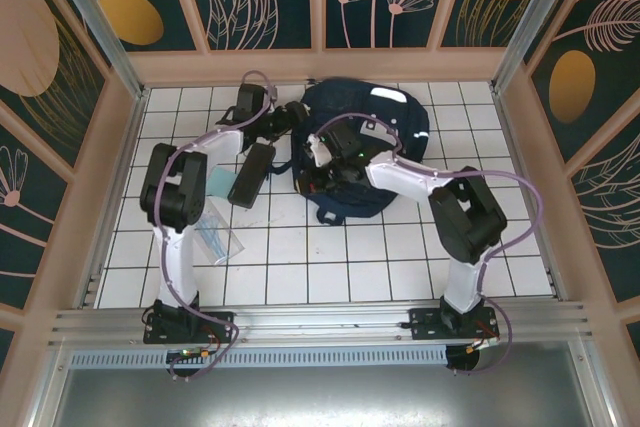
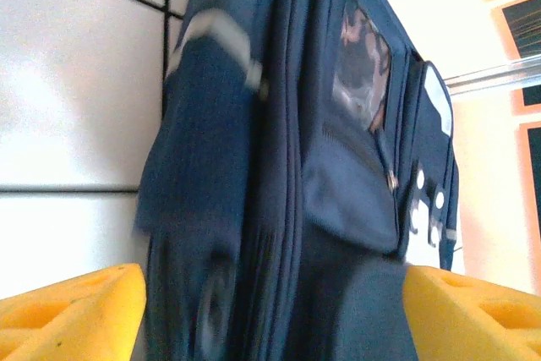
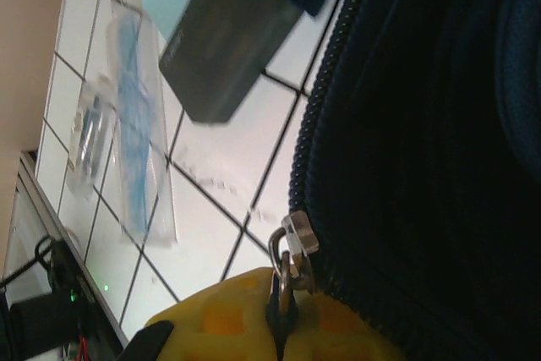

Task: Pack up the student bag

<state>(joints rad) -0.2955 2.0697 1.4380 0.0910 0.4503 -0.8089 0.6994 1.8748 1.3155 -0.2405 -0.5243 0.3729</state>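
Observation:
The student bag (image 1: 372, 132), dark navy with white stripes, lies at the back middle of the tiled table. My left gripper (image 1: 296, 115) is at its left edge. In the left wrist view this gripper (image 2: 272, 275) is open, its yellow fingers (image 2: 76, 310) wide apart with the bag's navy fabric (image 2: 338, 124) between them. My right gripper (image 1: 318, 175) is at the bag's near-left side. In the right wrist view it (image 3: 283, 314) is shut on the metal zipper pull (image 3: 286, 281) of the bag (image 3: 439, 166), beside the zipper's teeth.
A long black case (image 1: 250, 175) lies on a teal book (image 1: 217, 180) left of the bag; the case (image 3: 228, 48) also shows near the zipper. A clear plastic pouch (image 1: 218, 237) with blue items lies nearer the left arm. Peach walls surround the table.

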